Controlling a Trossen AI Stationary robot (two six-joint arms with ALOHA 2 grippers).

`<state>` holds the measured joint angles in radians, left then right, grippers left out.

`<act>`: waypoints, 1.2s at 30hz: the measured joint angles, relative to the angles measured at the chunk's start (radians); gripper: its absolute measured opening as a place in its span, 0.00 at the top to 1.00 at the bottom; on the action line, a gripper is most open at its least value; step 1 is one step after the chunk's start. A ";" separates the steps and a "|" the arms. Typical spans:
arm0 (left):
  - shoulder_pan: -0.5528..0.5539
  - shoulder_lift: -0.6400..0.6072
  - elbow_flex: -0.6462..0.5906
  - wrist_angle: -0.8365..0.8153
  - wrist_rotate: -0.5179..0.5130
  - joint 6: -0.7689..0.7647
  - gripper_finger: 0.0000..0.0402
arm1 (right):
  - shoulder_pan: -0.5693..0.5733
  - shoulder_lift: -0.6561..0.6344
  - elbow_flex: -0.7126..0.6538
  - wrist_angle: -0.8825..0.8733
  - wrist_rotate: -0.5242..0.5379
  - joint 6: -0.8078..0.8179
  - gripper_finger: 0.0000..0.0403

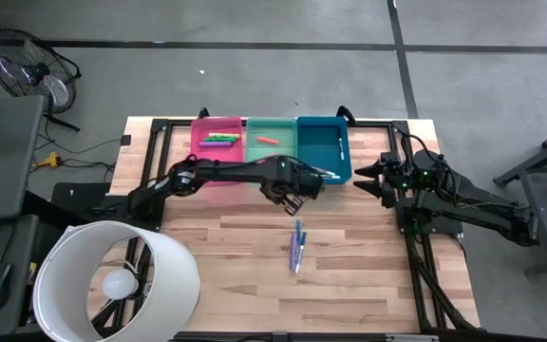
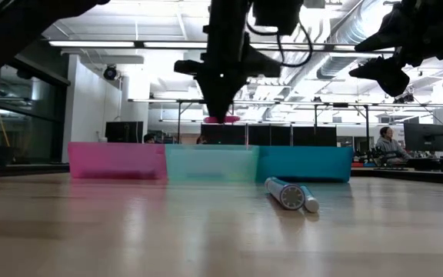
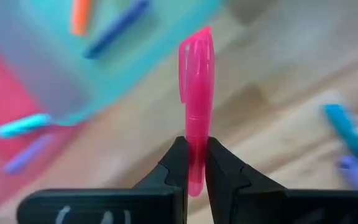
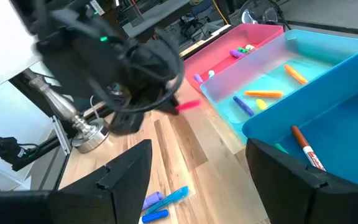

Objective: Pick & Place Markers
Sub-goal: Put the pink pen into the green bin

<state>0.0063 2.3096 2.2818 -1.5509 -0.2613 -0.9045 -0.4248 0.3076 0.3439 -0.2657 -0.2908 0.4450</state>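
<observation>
Left wrist view | left pincer (image 3: pixel 193 163) clamped on pink marker (image 3: pixel 195 93) | right pincer (image 4: pixel 213 168) apart | no legible writing

Wooden table (image 1: pixel 245 237) w/ three bins in a row at its far edge: pink bin (image 1: pixel 217 152), green bin (image 1: pixel 270 142), blue bin (image 1: pixel 325 144) — touching side by side. Pink bin holds several markers (image 1: pixel 218 140), green bin an orange marker (image 1: pixel 268 140), blue bin a thin white one (image 1: pixel 341 149). Left arm reaches across in front of the bins; left gripper (image 1: pixel 297 193) sits just in front of green/blue bins. Loose markers (image 1: pixel 297 245) lie mid-table, nearer than that gripper. Right gripper (image 1: pixel 368 178) waits beside blue bin, apart from it. Lamp shade (image 1: pixel 117 282) at table's near left corner; fan (image 1: pixel 28 74) on floor.
</observation>
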 joint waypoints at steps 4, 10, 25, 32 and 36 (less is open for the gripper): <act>0.047 -0.032 0.003 -0.020 -0.044 0.059 0.94 | 0.000 0.000 0.000 0.000 0.000 0.000 0.38; 0.118 -0.049 0.000 -0.021 -0.066 0.221 0.94 | 0.000 0.000 0.000 0.000 0.000 0.000 0.38; 0.264 -0.047 -0.070 0.037 -0.046 0.680 0.94 | 0.000 0.000 0.000 0.000 0.000 0.000 0.38; 0.300 -0.047 -0.109 0.090 0.018 0.813 0.94 | 0.000 0.000 0.000 0.000 0.000 0.000 0.38; 0.310 -0.047 -0.159 0.165 0.099 0.896 0.94 | 0.000 0.000 0.000 0.000 0.000 0.000 0.38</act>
<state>0.3167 2.2627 2.1229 -1.3862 -0.1628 -0.0087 -0.4245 0.3077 0.3439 -0.2656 -0.2905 0.4450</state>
